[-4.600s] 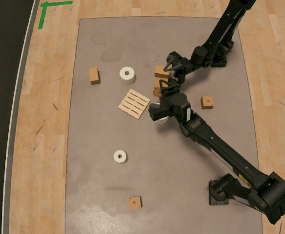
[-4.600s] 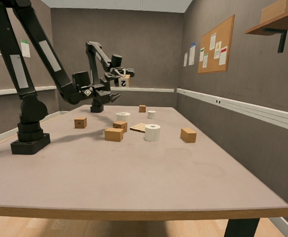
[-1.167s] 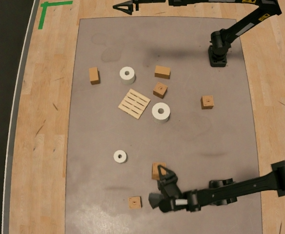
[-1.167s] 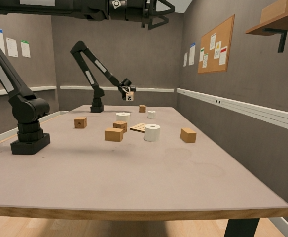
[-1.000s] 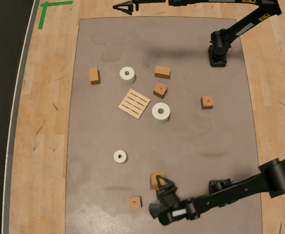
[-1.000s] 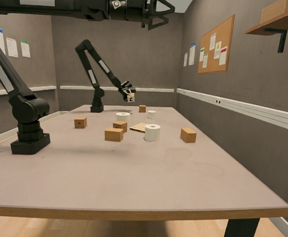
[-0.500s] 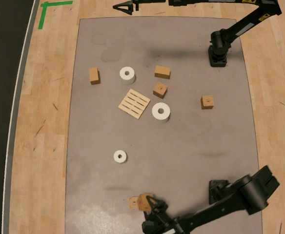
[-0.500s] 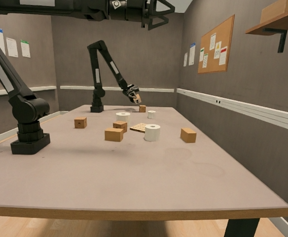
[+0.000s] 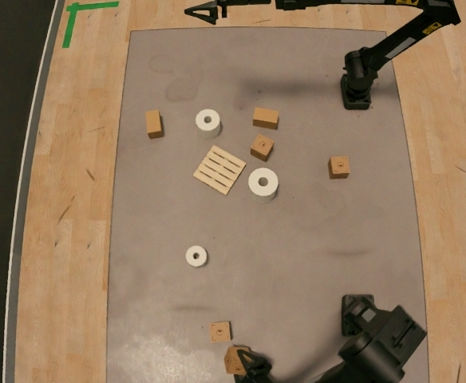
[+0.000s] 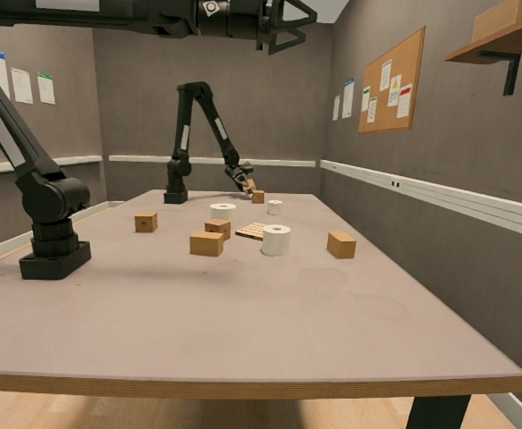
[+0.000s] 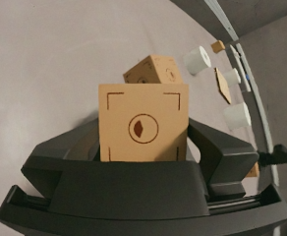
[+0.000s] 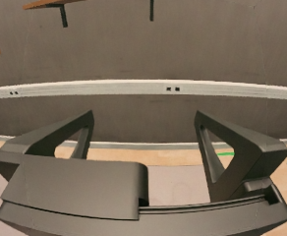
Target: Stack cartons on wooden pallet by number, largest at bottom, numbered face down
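We have one carton pinched.
Our left claw (image 9: 242, 362) (image 10: 244, 184) (image 11: 143, 116) squeezes a carton (image 9: 232, 361) (image 10: 251, 185) (image 11: 143, 105), near another carton (image 9: 219, 330) (image 10: 257, 197) (image 11: 167, 70); next it stays there, away from the bare pallet (image 9: 211, 182) (image 10: 250, 231) (image 11: 222, 86); our right claw (image 9: 187, 12) (image 10: 310, 29) (image 12: 143, 115) is wide open, up high.

It looks like a robotics workshop or lab: two black robot arms (image 9: 398, 45) (image 10: 214, 124) are mounted on a wood-edged bench (image 9: 307, 230) (image 10: 252, 314), with a cork noticeboard (image 10: 375, 109), a bracketed shelf (image 10: 506, 44) and socket trunking (image 10: 436, 199) (image 12: 134, 88) on drab walls.
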